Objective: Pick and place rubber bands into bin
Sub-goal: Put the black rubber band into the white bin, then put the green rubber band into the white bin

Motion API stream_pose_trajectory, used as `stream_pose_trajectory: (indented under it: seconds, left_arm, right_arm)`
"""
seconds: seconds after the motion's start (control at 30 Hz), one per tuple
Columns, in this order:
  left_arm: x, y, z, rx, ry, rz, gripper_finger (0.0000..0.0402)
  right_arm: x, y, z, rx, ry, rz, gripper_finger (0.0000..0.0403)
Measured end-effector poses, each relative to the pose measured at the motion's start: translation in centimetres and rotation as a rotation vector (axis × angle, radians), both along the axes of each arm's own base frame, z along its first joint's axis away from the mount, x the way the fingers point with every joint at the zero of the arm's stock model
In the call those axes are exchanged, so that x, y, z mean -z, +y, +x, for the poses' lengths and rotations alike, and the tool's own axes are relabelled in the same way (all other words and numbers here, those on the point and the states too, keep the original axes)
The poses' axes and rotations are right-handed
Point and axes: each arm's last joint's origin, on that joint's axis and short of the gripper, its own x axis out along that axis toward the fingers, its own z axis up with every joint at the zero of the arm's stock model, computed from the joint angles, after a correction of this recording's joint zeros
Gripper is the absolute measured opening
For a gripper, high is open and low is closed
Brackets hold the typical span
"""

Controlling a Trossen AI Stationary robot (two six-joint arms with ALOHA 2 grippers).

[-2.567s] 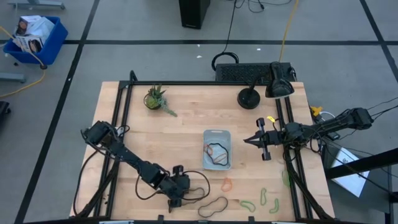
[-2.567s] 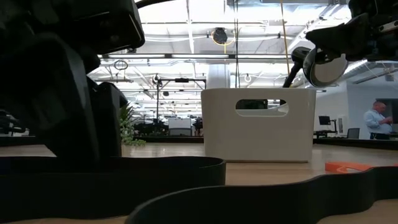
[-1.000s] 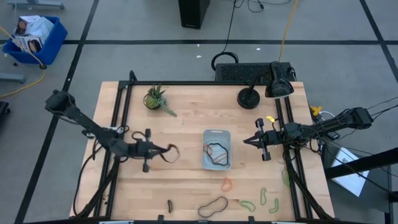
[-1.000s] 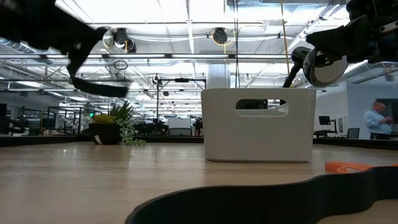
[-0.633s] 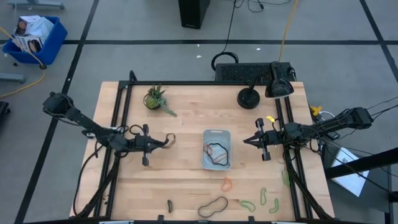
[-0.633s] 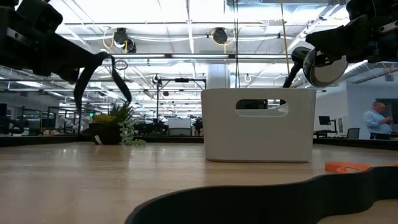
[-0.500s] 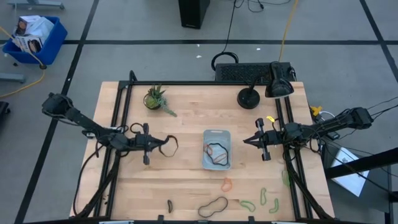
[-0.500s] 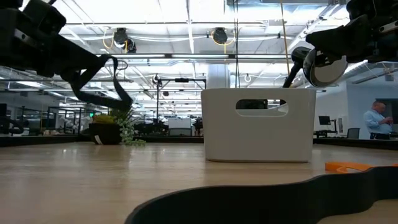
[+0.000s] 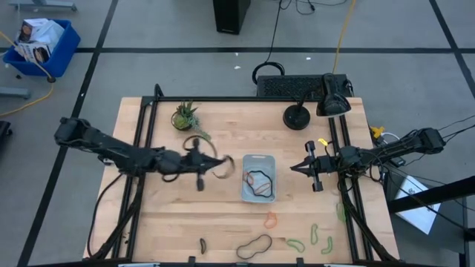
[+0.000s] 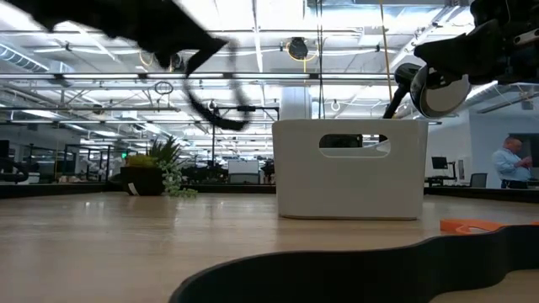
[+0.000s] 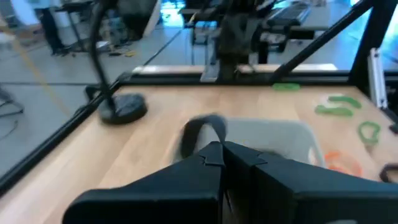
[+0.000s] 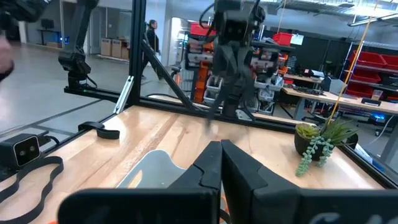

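Left gripper [image 9: 210, 166], jaws pinched on a dark rubber band [image 9: 222, 167] whose loop hangs ahead of the tips just short of the pale bin [image 9: 259, 160]; right gripper [image 9: 296, 167], jaws closed and empty, waits beyond the bin above the wooden table [image 9: 223, 215].

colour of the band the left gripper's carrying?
Dark brown-black rubber band, pinched in the left gripper; clearest in the high view.

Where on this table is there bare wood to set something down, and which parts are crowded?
Bare wood lies between the potted plant and the lamp base, and below the left gripper toward the table's near left. Crowded: the near right edge, strewn with rubber bands, and around the bin, flanked by the right gripper.
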Motion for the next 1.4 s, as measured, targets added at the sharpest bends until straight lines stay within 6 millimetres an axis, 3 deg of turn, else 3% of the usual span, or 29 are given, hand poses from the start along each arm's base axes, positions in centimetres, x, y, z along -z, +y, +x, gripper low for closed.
stream_pose_trajectory:
  seconds: [0.13,0.27,0.43,0.57,0.83,0.97,1.23,1.4]
  left_arm:
    - [-1.9,0.5,4.6,0.036,-0.015,-0.012,0.0001]
    - [-2.1,1.0,8.9,0.097,0.037,-0.03,0.0001]
    - [-0.8,1.4,13.3,0.121,0.171,-0.041,0.0001]
    - [1.1,1.3,15.5,0.124,0.283,-0.043,0.0001]
    - [3.8,1.3,16.3,0.096,0.38,-0.076,0.0001]
    - [4.3,1.2,16.2,0.117,0.415,-0.092,0.0021]
    - [3.8,0.5,16.1,0.213,0.411,-0.121,0.0121]
    - [2.8,-0.3,15.5,0.253,0.407,0.035,0.0193]
  right_arm:
    - [0.0,0.0,0.0,0.0,-0.002,0.001,0.0001]
    - [0.0,0.0,0.0,-0.001,-0.002,0.001,0.0001]
    - [0.0,0.0,0.0,-0.004,-0.001,0.008,0.0001]
    - [0.0,0.0,0.0,-0.005,0.002,0.007,0.0001]
    - [0.0,0.0,0.0,-0.005,0.005,0.007,0.0001]
    - [0.0,0.0,0.0,-0.005,0.006,0.007,0.0001]
    - [0.1,0.0,0.0,-0.006,0.008,0.022,0.0001]
    - [0.1,0.0,0.0,-0.009,0.01,0.028,0.0001]
